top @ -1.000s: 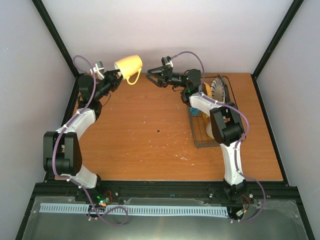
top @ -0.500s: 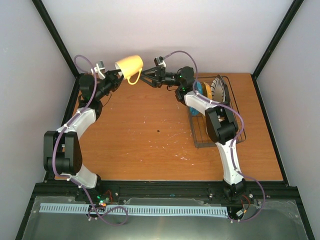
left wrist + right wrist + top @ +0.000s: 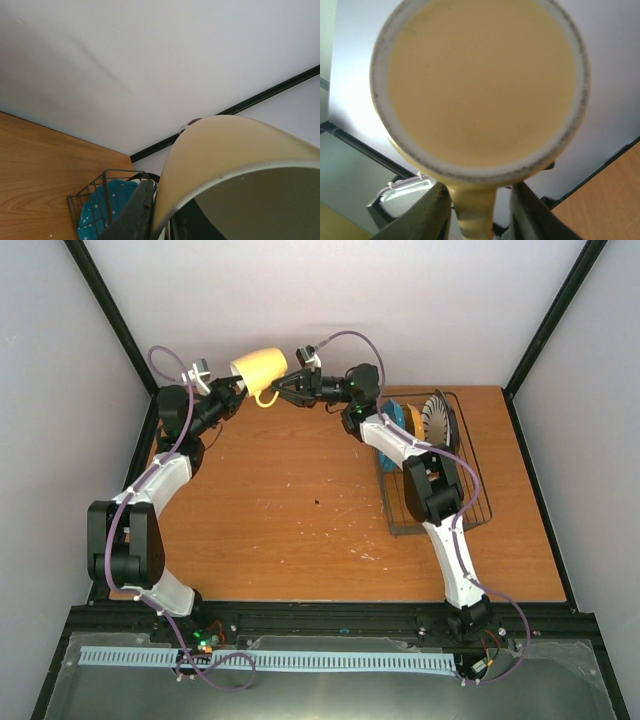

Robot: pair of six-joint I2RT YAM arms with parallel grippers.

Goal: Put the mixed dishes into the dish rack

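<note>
Where the two arms rise from the near edge, the orange-brown wooden table (image 3: pixel 290 510) stretches away. Toward its right side stands the rectangular dark metal wire dish rack (image 3: pixel 410 532). At its far end, a teal white-dotted plate (image 3: pixel 397 418), an orange-yellow dotted plate (image 3: pixel 410 422) and a black-and-white striped-rim plate (image 3: pixel 436 416) stand on edge. Beyond, above the table's far left part, the left gripper (image 3: pixel 232 388) is clamped on the rim of a small yellow ceramic mug (image 3: pixel 258 367). It holds the mug aloft and tilted, base toward the right arm and handle (image 3: pixel 476 215) hanging down. The right gripper (image 3: pixel 279 392) is parted, its fingers (image 3: pixel 431 212) straddling that handle without pinching it.
</note>
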